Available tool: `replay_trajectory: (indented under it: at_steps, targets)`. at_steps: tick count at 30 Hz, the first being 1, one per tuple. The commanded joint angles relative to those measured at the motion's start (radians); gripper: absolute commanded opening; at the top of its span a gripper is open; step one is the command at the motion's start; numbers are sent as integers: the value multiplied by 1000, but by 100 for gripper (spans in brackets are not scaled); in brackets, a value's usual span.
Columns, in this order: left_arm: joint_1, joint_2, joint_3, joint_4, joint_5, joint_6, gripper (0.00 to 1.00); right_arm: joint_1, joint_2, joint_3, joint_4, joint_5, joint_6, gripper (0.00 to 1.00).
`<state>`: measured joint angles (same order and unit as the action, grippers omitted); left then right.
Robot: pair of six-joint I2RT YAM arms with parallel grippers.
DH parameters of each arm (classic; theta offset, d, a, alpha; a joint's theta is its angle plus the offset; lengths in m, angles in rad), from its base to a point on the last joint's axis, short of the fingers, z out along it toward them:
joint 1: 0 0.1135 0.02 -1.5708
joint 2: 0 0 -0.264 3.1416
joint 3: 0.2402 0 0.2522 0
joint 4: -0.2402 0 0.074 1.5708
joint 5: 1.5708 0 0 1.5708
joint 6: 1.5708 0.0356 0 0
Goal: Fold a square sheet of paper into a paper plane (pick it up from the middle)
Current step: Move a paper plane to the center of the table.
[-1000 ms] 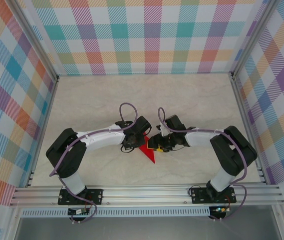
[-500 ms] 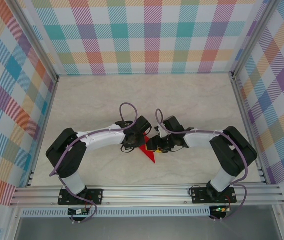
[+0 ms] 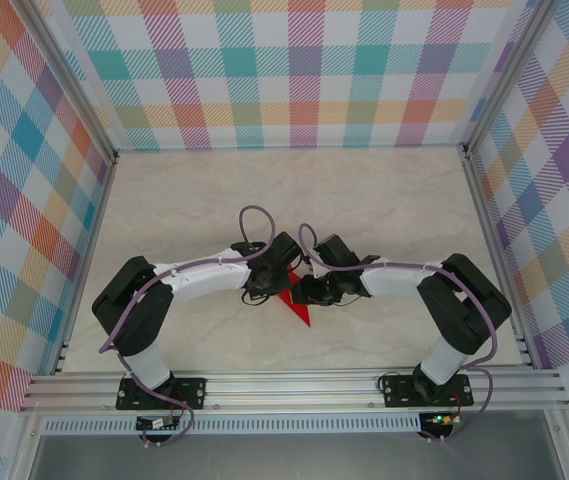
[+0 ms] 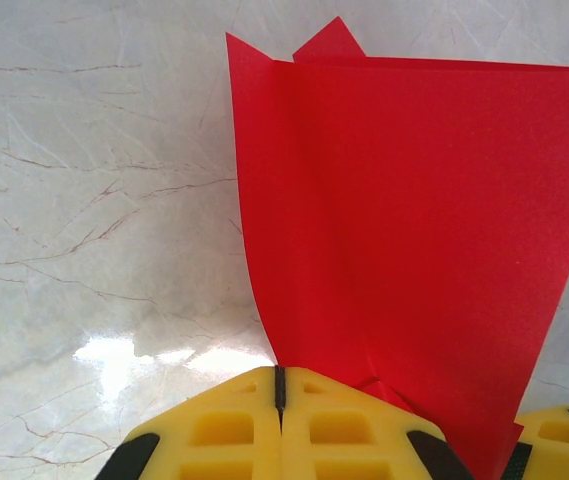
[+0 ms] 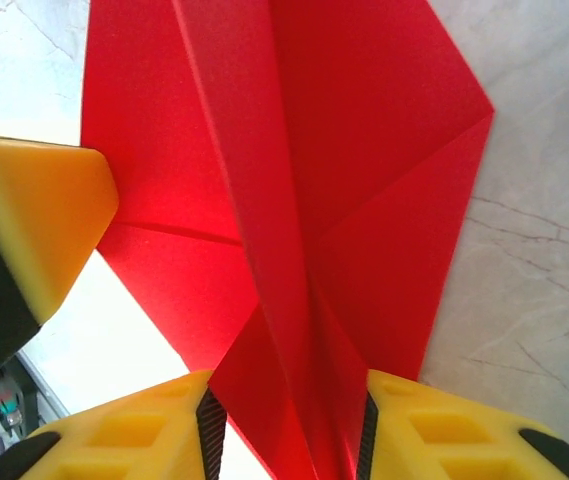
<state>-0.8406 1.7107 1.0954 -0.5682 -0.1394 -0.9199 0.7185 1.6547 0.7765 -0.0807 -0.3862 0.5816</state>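
Note:
The red sheet of paper (image 3: pixel 294 303) is folded into a pointed dart shape, its tip toward the table's near edge. It hangs between both grippers at the table's middle. My left gripper (image 3: pixel 282 287) is shut, and the paper's edge (image 4: pixel 414 230) runs into the seam between its yellow fingers (image 4: pixel 234 430). My right gripper (image 5: pixel 284 430) stands open around the paper's raised centre ridge (image 5: pixel 294 220), with the folds nearly filling the gap between the pads. A yellow finger of the left gripper (image 5: pixel 34 220) shows beside the paper in the right wrist view.
A pale marble tabletop (image 3: pixel 384 200) lies under the paper. Checked walls (image 3: pixel 304 70) close the back and both sides. An aluminium rail (image 3: pixel 294 385) runs along the near edge by the arm bases.
My right gripper has turned a little, and its jaws have narrowed around the paper's ridge. The left gripper has stayed shut in place.

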Motion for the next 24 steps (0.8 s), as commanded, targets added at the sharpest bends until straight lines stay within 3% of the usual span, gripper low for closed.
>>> replay_trajectory:
  at_steps: [1,11,18,24]
  targets:
    - [10,-12,-8,13,9,10,2,10,20,27,-19,17,-25,36]
    - [10,-9,-6,17,17,12,2,13,49,44,-14,9,-17,29]
    - [10,-43,-21,58,48,21,7,13,44,54,-41,19,-22,15]
    - [10,-131,-43,96,67,42,24,14,-41,64,-133,120,-17,8]
